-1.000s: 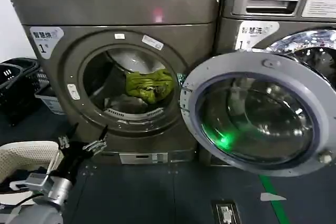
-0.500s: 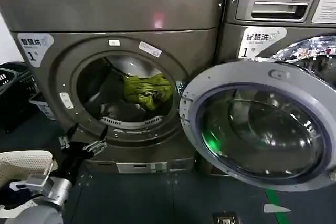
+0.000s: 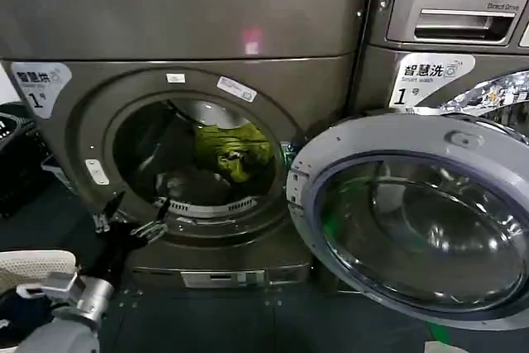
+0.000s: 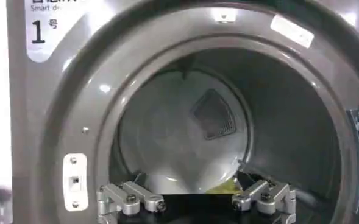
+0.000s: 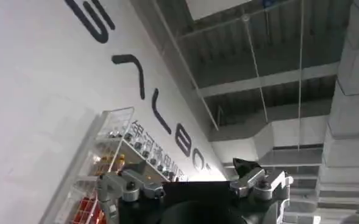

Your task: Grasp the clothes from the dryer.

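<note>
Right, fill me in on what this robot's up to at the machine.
The left claw is open and poised at the lower rim of the dryer, whose door is swung open. The clothes, yellow-green on top, lie untouched inside the drum. The right claw is open, pointing up towards the ceiling, idle.

The porthole leaves most of the clothes (image 3: 235, 151) in view; the swung-open door (image 3: 413, 221) runs past the 3 o'clock edge.

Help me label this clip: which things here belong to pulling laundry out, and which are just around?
Part of the job:
- clothes inside the drum
- dryer, its door swung open
- left gripper, open, at the porthole's lower rim

Just around:
- LG machine
- black basket
</note>
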